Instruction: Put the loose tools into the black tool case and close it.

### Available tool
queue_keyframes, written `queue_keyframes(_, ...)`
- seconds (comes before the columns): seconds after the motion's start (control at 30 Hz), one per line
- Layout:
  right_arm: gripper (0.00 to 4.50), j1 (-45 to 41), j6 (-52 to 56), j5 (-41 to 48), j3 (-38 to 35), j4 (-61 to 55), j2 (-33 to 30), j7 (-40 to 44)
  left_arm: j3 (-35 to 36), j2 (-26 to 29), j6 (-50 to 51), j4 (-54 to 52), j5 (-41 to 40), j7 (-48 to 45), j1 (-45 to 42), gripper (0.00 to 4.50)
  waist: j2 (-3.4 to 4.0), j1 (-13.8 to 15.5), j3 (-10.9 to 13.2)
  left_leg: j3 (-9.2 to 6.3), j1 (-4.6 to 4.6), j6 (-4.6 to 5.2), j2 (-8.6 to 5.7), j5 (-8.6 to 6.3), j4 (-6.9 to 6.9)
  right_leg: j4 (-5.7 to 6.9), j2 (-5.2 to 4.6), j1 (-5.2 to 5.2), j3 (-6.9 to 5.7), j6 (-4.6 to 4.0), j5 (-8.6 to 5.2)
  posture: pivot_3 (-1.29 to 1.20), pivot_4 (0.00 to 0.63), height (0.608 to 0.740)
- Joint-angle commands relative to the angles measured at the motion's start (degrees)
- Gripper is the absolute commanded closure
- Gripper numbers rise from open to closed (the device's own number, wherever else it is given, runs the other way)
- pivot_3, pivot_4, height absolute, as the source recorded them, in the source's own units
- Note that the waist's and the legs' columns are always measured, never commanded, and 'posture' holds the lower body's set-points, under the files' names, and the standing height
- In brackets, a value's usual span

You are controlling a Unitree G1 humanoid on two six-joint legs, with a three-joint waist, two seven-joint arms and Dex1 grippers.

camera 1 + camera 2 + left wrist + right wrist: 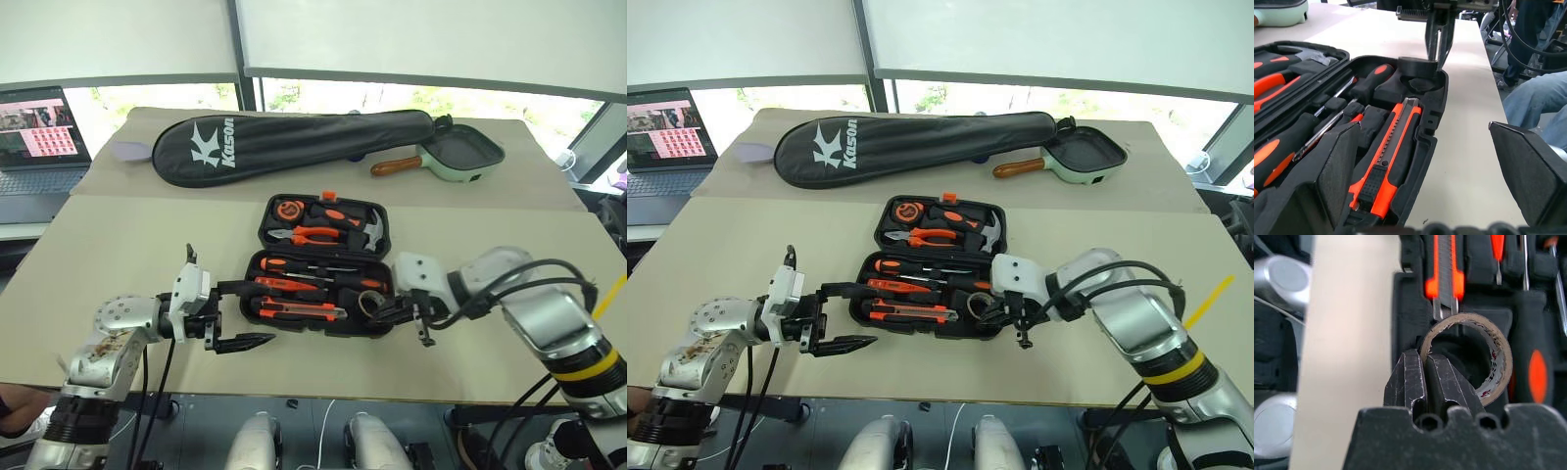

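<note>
While the black tool case [323, 262] is lying open on the tan counter [118, 255], the robot's right hand [392, 315] is gripping the wall of the small beige tape roll [1484, 352], its two fingers pinched together on the ring's edge, and is holding it over the round recess at the case's near right corner. Whether the roll is already resting in that recess or hanging just above it cannot be told. Beside it, the orange-black utility knife [1391, 152] and the orange-and-black-handled screwdrivers [294, 266] are sitting in their moulded slots in the near half, while pliers [315, 235], a hammer [369, 227] and a tape measure [287, 208] are filling the far half. The left hand [230, 315] is hovering at the case's near left corner with its fingers spread wide and carrying nothing. No tool is lying loose on the counter, so the packing appears to be at its final item. The next move is likely calling for the roll to be pressed flat into its seat and let go, after which the far half will need folding over and latching. Behind the case, a long black racket bag [294, 142] and a green pan [460, 155] are lying well apart from the work.
</note>
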Motion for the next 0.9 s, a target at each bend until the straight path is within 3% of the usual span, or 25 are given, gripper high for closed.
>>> queue_keyframes(0.03,4.45,-1.1,1.7,-2.4,2.5,-0.2,-3.3,1.7,0.4,0.7,-0.5,0.2,-0.1,-0.6,-1.2,0.00,-0.03,0.1,0.0,0.00,0.00,0.00,0.00,0.00,0.00,-0.01,0.00,0.01,0.00,0.00,0.00,0.00,0.150,0.740)
queue_keyframes(0.23,4.45,-2.0,9.6,0.7,4.6,-4.0,-3.0,2.3,0.6,1.1,-2.1,3.6,0.8,-1.6,-2.1,0.00,-0.12,0.4,0.0,-0.03,0.00,0.00,0.00,0.00,0.03,-0.01,-0.01,0.05,-0.05,0.00,0.00,0.00,0.150,0.740)
queue_keyframes(0.4,2.87,-2.9,10.5,3.1,3.1,-4.1,-2.9,3.3,1.7,0.9,-2.7,5.3,1.0,-0.6,-2.3,0.00,-0.15,0.5,0.0,-0.04,-0.07,0.05,0.01,-0.03,0.01,-0.10,-0.01,0.03,-0.08,0.00,0.00,0.00,0.150,0.740)
queue_keyframes(0.5,1.85,-1.6,7.7,11.0,-5.4,-4.2,-3.1,7.6,4.5,0.8,-0.8,6.7,0.0,3.0,-3.5,0.00,-0.22,0.6,0.0,-0.05,-0.09,0.07,0.01,-0.05,0.00,-0.13,-0.01,0.01,-0.09,0.01,-0.01,0.00,0.150,0.740)
queue_keyframes(0.53,1.56,-1.1,7.0,12.8,-8.6,-2.9,-3.1,7.7,5.6,0.7,0.0,7.6,-0.3,4.8,-4.3,0.26,-0.24,0.6,0.0,-0.08,-0.11,0.07,0.02,-0.05,0.00,-0.14,0.00,0.02,-0.12,0.01,-0.01,0.00,0.150,0.740)
queue_keyframes(0.57,1.55,-0.7,6.6,13.7,-10.4,-2.2,-3.2,7.3,6.4,0.7,0.5,8.2,-0.5,5.8,-4.6,0.52,-0.28,0.7,0.0,-0.11,-0.12,0.07,0.02,-0.05,0.01,-0.13,0.00,0.01,-0.12,0.00,-0.01,0.00,0.150,0.740)
queue_keyframes(0.6,1.55,0.3,4.3,13.9,-12.6,0.1,-3.8,7.3,6.8,0.7,1.1,9.6,0.3,7.8,-5.7,0.65,-0.29,0.6,0.1,-0.17,-0.12,0.08,0.02,-0.05,0.04,-0.12,-0.01,0.03,-0.12,0.01,0.00,0.00,0.150,0.740)
queue_keyframes(0.63,1.72,1.4,1.6,13.7,-15.2,3.3,-3.6,6.1,7.0,0.3,1.2,11.7,1.9,10.6,-7.5,1.09,-0.33,0.7,0.1,-0.19,-0.11,0.08,0.02,-0.05,0.06,-0.12,-0.01,0.04,-0.11,0.01,0.00,0.00,0.150,0.740)
queue_keyframes(0.77,3.00,2.9,-12.1,9.2,-20.5,16.3,1.2,-2.5,5.3,-2.5,2.0,18.8,7.0,19.7,-14.7,2.64,-0.56,1.1,0.0,-0.15,0.04,0.08,-0.02,-0.05,0.11,-0.14,-0.01,0.27,-0.21,0.02,0.01,0.00,0.150,0.740)
queue_keyframes(0.9,4.32,1.8,-31.1,-2.7,-17.6,30.7,6.0,-14.0,1.3,-7.4,1.2,27.7,14.0,27.2,-22.8,4.00,-0.58,1.3,0.0,-0.13,-0.02,0.08,-0.08,-0.04,0.13,-0.12,-0.02,0.24,-0.19,0.05,0.02,0.00,0.150,0.740)
